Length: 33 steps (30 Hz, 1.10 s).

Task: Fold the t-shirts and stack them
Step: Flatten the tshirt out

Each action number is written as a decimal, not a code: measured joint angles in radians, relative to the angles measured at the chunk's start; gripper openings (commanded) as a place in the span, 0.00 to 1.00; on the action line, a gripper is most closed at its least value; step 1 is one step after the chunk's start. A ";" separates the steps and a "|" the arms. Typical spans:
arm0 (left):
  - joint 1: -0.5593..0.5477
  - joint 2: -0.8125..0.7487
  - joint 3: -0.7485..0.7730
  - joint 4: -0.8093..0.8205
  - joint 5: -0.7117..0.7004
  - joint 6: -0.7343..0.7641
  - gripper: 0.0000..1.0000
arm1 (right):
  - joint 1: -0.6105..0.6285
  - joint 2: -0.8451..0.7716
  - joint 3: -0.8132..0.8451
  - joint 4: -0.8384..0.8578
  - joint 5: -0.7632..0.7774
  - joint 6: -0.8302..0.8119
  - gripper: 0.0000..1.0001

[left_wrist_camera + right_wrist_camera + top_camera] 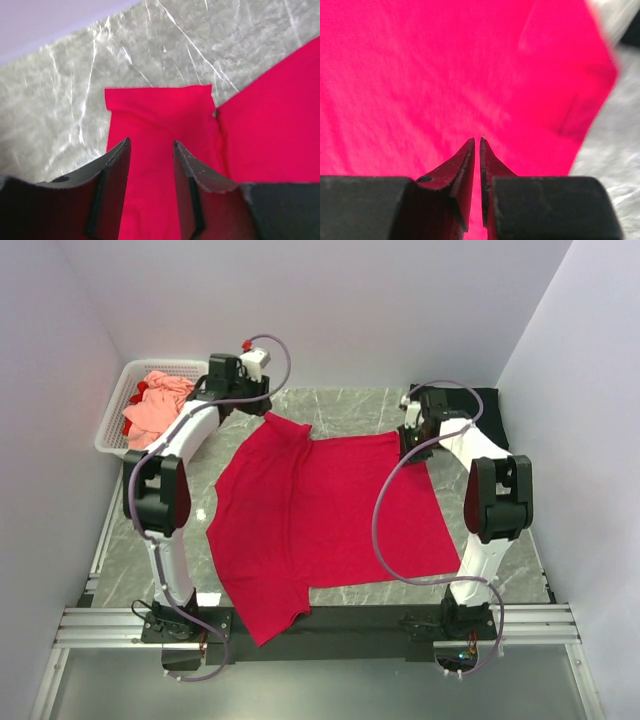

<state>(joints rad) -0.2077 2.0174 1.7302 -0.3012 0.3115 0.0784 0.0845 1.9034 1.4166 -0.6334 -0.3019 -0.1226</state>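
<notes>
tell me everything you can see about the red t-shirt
The red t-shirt is plain crimson soft cloth, spread open and unfolded on the marble table, with its sleeves toward the left arm and its hem toward the right. Its far sleeve lies flat beneath the open left gripper. The near sleeve overlaps the table's dark front edge. The right gripper, almost closed, is at the far hem corner; whether it pinches the cloth is unclear.
</notes>
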 measured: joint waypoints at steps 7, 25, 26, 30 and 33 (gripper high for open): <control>0.016 -0.013 -0.145 -0.034 0.032 -0.074 0.32 | 0.000 0.113 0.162 0.038 0.031 0.051 0.06; 0.117 0.164 -0.095 -0.132 -0.158 -0.111 0.19 | 0.000 0.206 0.135 0.017 0.097 0.067 0.07; 0.135 0.176 -0.076 -0.132 -0.162 -0.101 0.19 | 0.000 0.205 0.133 0.016 0.094 0.069 0.07; 0.176 0.227 0.006 -0.147 -0.177 -0.069 0.21 | 0.000 0.204 0.133 0.007 0.057 0.077 0.12; 0.186 0.266 0.072 -0.163 -0.196 -0.039 0.27 | 0.003 0.207 0.139 -0.008 0.039 0.084 0.15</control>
<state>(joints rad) -0.0216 2.2837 1.8027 -0.4641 0.1150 0.0391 0.0879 2.1101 1.5555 -0.6415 -0.2634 -0.0387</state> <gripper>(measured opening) 0.234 0.137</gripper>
